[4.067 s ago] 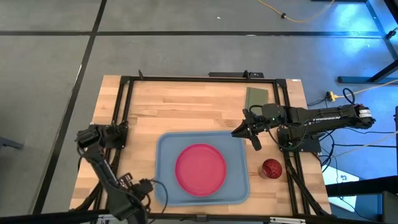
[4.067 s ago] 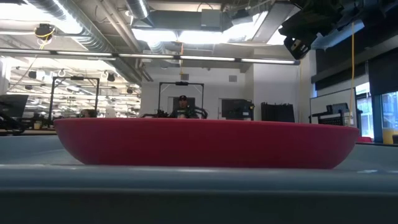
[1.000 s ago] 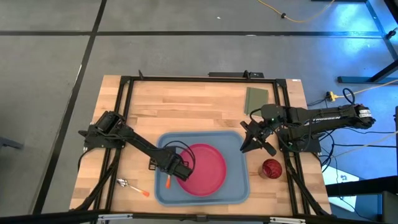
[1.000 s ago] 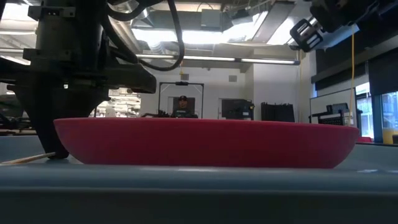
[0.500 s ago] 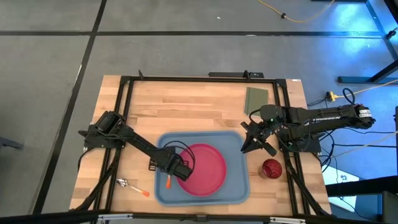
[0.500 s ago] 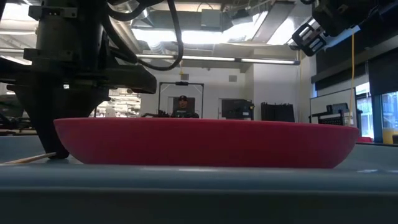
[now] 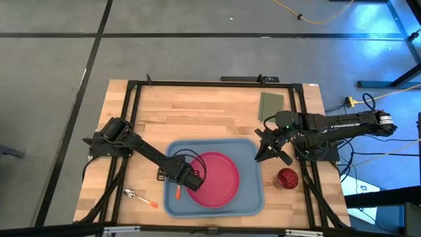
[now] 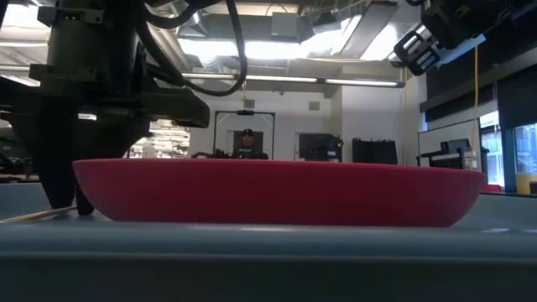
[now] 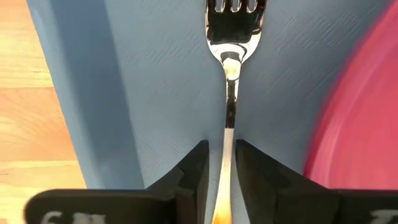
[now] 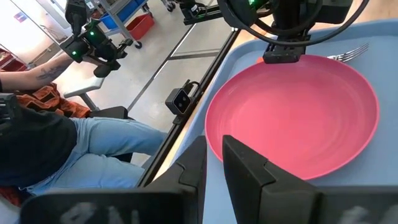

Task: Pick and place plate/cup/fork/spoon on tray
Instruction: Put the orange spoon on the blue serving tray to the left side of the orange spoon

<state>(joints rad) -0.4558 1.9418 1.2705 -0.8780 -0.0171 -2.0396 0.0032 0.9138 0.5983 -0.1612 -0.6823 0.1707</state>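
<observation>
I see a grey floor (image 7: 59,79) crossed by dark lines around the wooden tabletop (image 7: 197,115); beyond, an open workshop with bright ceiling lights (image 8: 277,46) and exposed ducts (image 8: 126,50).

A: What finishes do I log here?
B: I list the fork (image 9: 231,56) as polished, mirror-bright metal; the tray (image 9: 155,93) as matt blue plastic, finely textured; the plate (image 10: 298,112) as smooth pink-red plastic; the table (image 7: 197,112) as pale wood planks
</observation>
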